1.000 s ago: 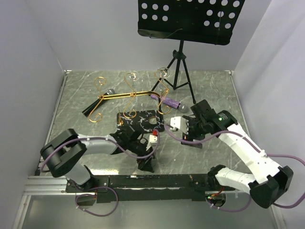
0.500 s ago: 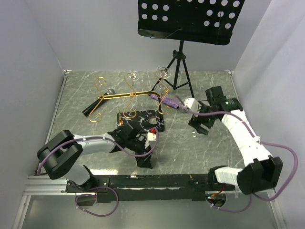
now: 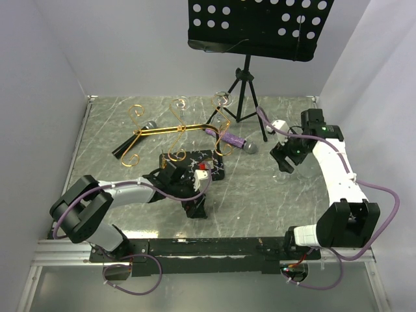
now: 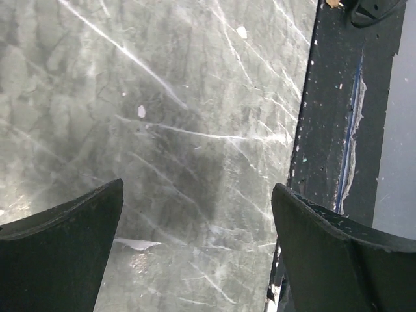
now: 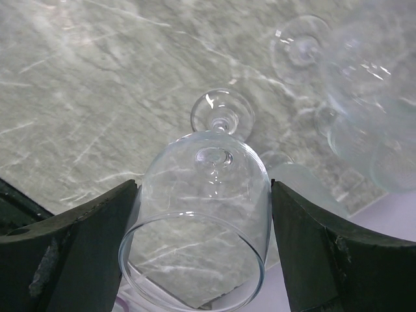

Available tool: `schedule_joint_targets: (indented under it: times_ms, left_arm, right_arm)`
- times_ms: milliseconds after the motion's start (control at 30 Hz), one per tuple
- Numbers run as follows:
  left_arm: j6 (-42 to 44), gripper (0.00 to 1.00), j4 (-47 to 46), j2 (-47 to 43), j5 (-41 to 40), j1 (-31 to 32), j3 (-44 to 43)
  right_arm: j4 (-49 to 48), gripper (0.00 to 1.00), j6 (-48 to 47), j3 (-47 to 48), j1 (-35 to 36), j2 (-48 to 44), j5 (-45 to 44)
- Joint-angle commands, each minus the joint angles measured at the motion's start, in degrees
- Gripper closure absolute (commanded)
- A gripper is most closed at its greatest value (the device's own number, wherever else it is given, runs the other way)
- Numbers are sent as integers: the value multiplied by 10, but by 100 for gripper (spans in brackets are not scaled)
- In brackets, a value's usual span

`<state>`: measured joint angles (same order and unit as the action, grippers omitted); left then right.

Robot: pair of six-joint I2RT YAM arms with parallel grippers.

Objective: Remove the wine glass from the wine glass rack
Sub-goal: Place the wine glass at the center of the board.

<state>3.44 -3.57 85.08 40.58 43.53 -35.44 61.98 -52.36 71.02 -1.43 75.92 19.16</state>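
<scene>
Now the right claw [image 3: 288,156] is holding the wine glass [image 5: 205,188]. Its two fingers [image 5: 71,253] press on both sides of the round bowl. The glass is off the wine glass rack [image 3: 175,130], so the taking-off part looks done.

From above, the glass is at about 3 o'clock on the table [image 3: 260,201], well apart from the rack. The rack stands upright from about 10 o'clock to the middle of the table. Its black base [image 3: 188,158] is by the left arm.

I think the step now is putting the glass down. The foot [image 5: 222,114] points at the table, but I cannot tell if it touches. The next move calls for going down slowly until the foot sits flat. Then the claw should open and go straight up.

More glasses [image 5: 364,78] stand just beside it, at 1 to 2 o'clock in the right wrist view, so there is little room there. The side wall is near too. Toward 9 o'clock the table is bare.

The left claw [image 4: 198,195] is open wide and holds nothing. It hangs over bare table near the black front rail [image 4: 338,130], at 6 o'clock from above.
</scene>
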Motion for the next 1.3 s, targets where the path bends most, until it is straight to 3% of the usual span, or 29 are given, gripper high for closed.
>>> schedule_joint_targets:
  times_ms: [0,400,667,867,967,1267]
  left_arm:
    - [-15,1,-20,1,-1,-11,-20]
    - [-11,1,-15,8,-2,-23,-31]
    - [-8,1,-11,14,3,-22,-34]
    - [-8,1,-9,18,2,-23,-38]
    - [-5,1,-6,18,3,-23,-39]
    - [5,1,-6,18,11,-22,-39]
  right_arm:
    - [0,55,-16,53,-30,5,11]
    - [10,54,-13,39,-59,14,27]
    - [-3,46,2,25,-65,27,21]
    - [-10,33,27,29,-74,32,16]
    - [-18,0,38,31,-77,27,18]
    - [12,0,63,76,-78,0,36]
